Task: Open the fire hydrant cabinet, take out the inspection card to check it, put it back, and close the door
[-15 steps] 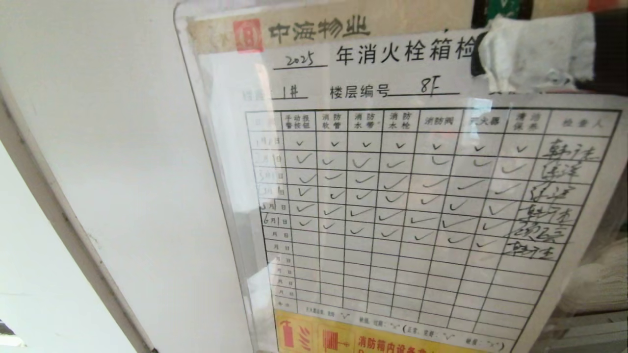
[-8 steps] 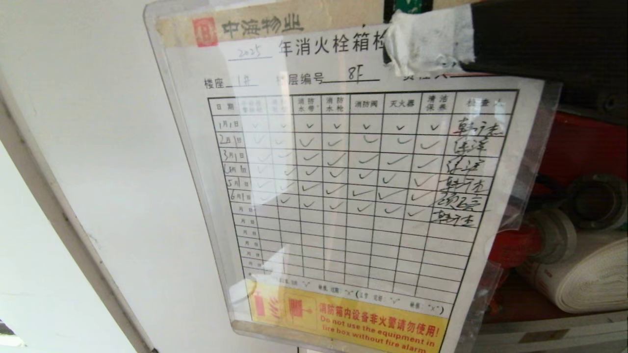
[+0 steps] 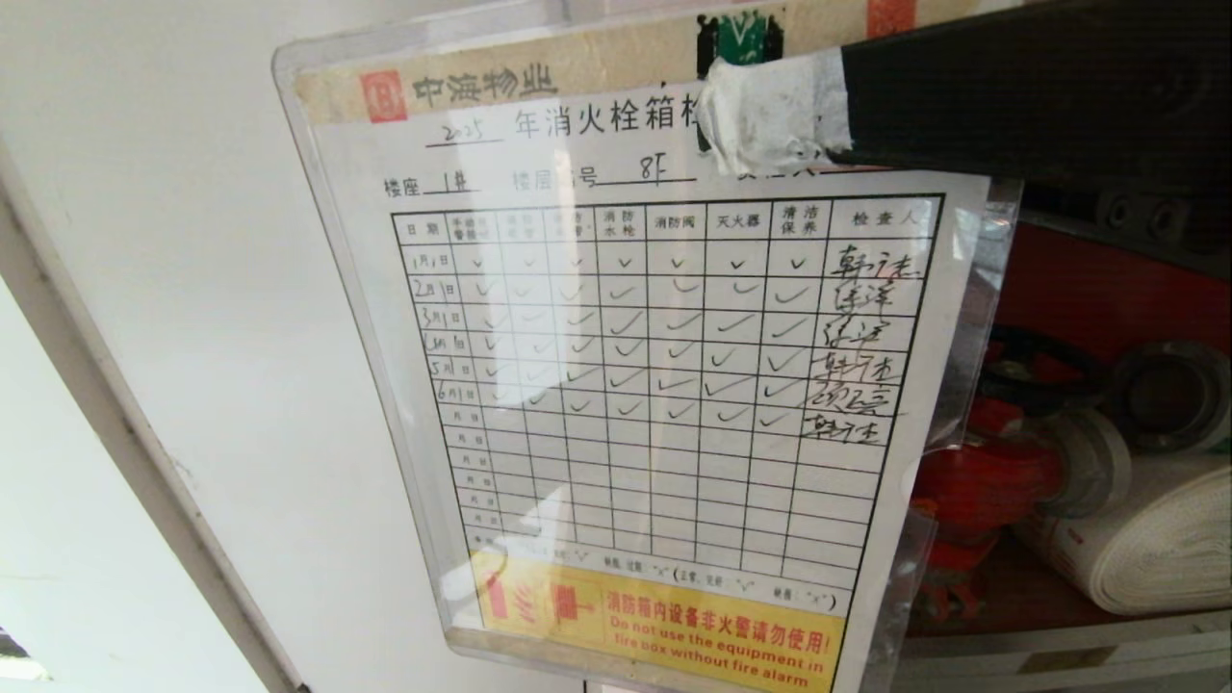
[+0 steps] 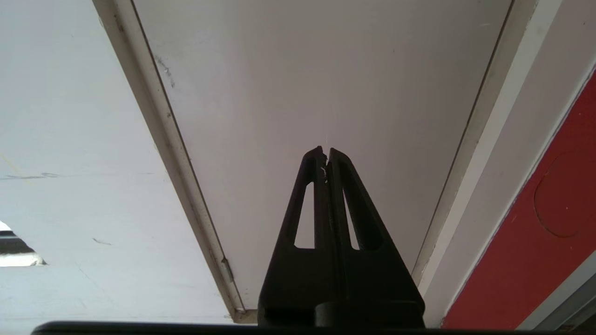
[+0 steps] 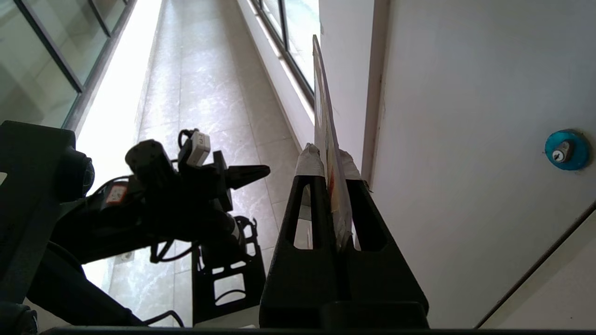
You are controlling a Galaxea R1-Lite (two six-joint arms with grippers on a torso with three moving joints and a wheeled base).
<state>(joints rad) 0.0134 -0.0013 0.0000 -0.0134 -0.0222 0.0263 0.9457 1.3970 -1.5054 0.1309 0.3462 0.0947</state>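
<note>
The inspection card (image 3: 654,385), a laminated white sheet with a grid of check marks, a tan header and a yellow bottom strip, hangs upright and faces the head camera. My right gripper (image 3: 760,115) reaches in from the upper right, shut on the card's right edge, near the top, with its white-taped fingertips. In the right wrist view the card (image 5: 326,139) stands edge-on inside that gripper (image 5: 328,156). Behind the card on the right, the fire hydrant cabinet (image 3: 1088,289) stands open, red inside. Its door is out of view. My left gripper (image 4: 325,153) is shut and empty, parked low.
A red valve (image 3: 982,481) and a white rolled hose (image 3: 1145,549) lie in the cabinet's lower part. A plain white door (image 3: 241,289) with a blue round lock (image 5: 565,150) is left of the cabinet. My left arm (image 5: 177,200) hangs over the tiled corridor floor (image 5: 209,93).
The card, held in my right gripper, has moved away from the head camera and to the left. It looks smaller, and the cabinet's valve and hose have come into sight behind it.
</note>
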